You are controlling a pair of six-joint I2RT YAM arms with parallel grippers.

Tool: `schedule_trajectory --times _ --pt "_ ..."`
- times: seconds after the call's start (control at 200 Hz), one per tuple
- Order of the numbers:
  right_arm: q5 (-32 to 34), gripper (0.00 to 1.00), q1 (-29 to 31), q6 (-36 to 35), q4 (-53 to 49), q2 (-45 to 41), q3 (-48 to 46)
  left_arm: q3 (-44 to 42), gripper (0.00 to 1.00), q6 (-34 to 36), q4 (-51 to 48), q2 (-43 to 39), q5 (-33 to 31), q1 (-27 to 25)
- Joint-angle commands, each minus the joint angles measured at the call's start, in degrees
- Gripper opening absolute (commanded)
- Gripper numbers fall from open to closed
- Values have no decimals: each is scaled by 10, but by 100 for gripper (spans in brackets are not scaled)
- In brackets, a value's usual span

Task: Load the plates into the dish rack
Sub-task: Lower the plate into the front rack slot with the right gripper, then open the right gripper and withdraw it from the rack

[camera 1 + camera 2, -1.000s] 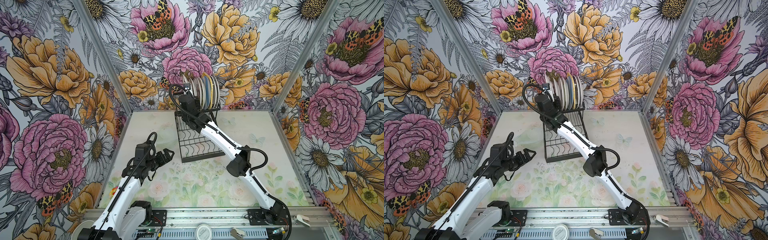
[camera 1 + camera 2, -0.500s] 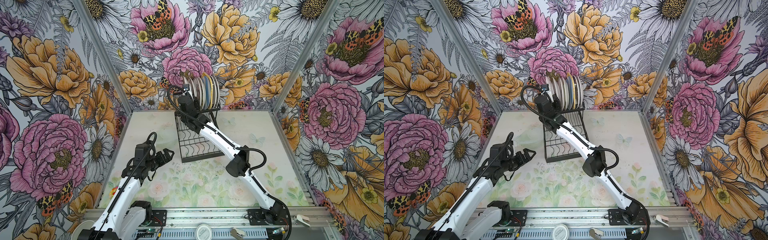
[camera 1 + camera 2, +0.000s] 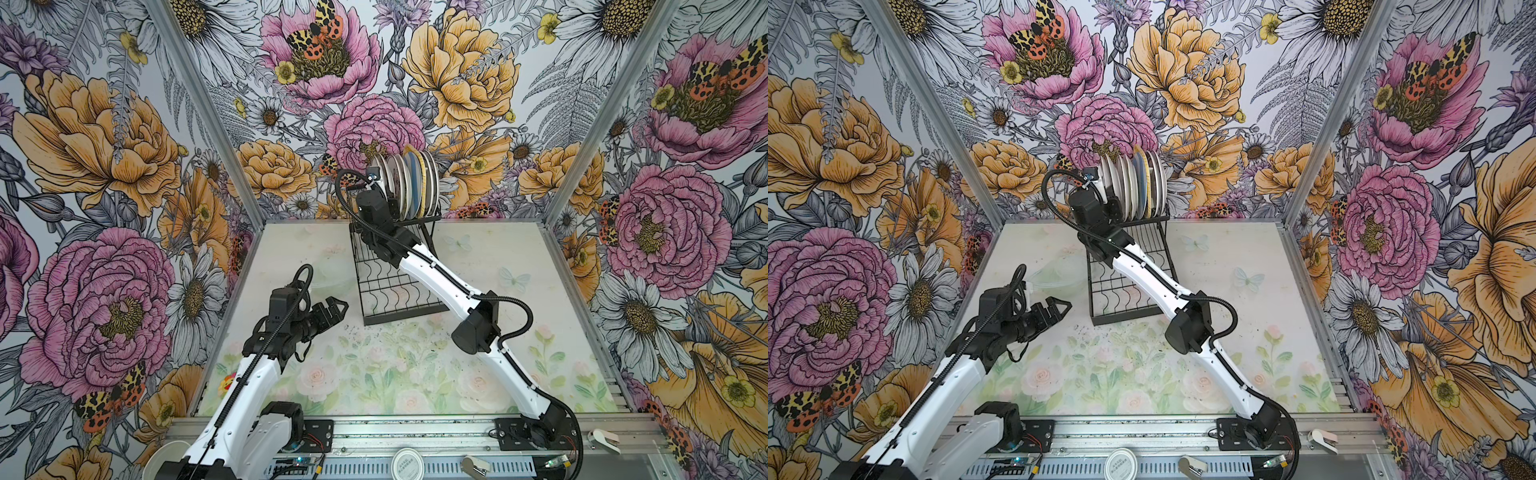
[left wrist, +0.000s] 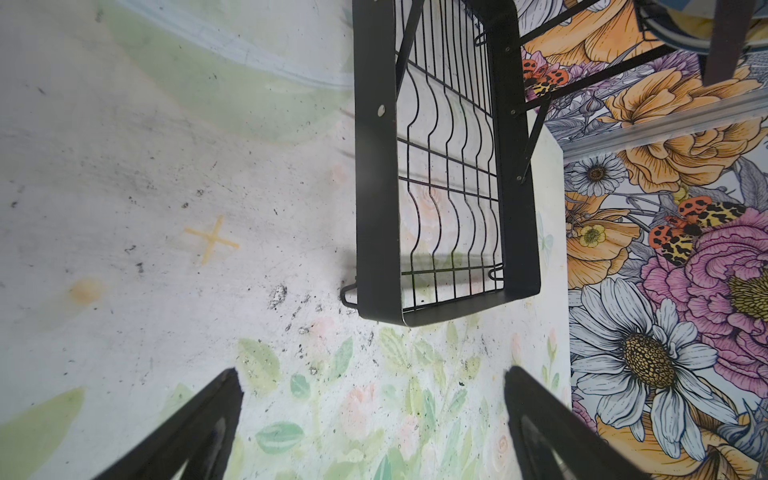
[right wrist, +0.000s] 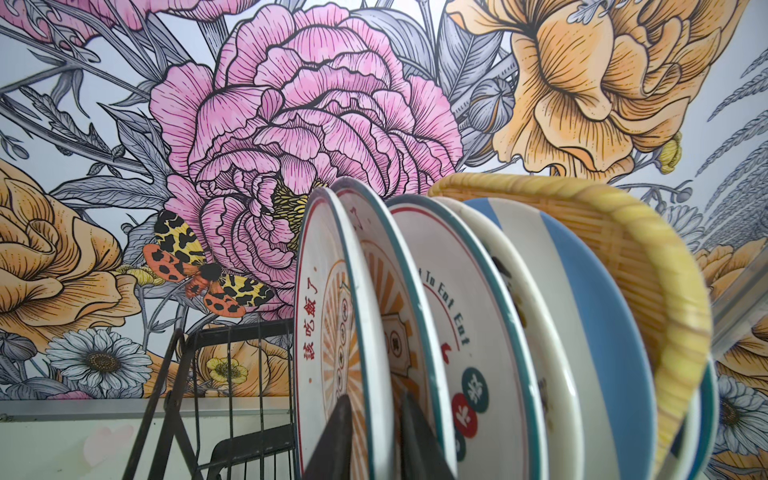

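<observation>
Flowered walls (image 3: 104,166) close in the scene on three sides. Between them the desk (image 3: 374,374) carries a paler print of roses and leaves, scuffed with black specks. The right arm (image 3: 436,270) reaches from the front rail over the dish rack to its far end. The left arm (image 3: 262,374) rises on the left and stops short of the rack.

The dish rack (image 3: 390,291) (image 3: 1125,291) (image 4: 376,187) (image 5: 249,446) stands at the back middle of the desk. It is black wire, with its flat lower grid of wavy wires toward the front and its raised tier against the rear wall. Through the lower grid we see the desk.

The plates (image 3: 409,183) (image 3: 1136,183) (image 5: 457,332) stand on edge in the raised tier, packed face to back. From the right wrist view we read them from the near end: white plates with an orange sunburst, red Chinese characters and teal rims, then a cream one, a blue-striped one and a squarish yellow woven one.

The left hand (image 3: 334,313) (image 3: 1059,309) (image 4: 372,374) is spread wide and holds nothing. It hovers over the desk near the rack's front left corner. The right hand (image 5: 374,399) is up at the near end of the row, with one dark finger (image 5: 332,440) on each side of the endmost plate's rim. We cannot tell whether they press it.

A white cup (image 3: 1061,274) sits at the front left corner, by the left arm's base. A small round white lid (image 3: 409,463) (image 3: 1121,466) sits on the front rail. A faint yellow cross (image 4: 212,241) marks the desk.
</observation>
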Motion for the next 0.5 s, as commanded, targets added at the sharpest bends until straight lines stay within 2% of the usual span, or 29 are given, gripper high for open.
schedule_trajectory --times 0.0,0.345,0.495 --pt "18 24 -11 -11 3 -37 -26 -8 99 11 7 -7 4 8" --pt "-27 43 11 -5 2 -158 -154 -6 99 13 7 -5 2 14" --pt "-55 52 13 18 -8 -230 -230 2 99 17 7 -1 -3 14"
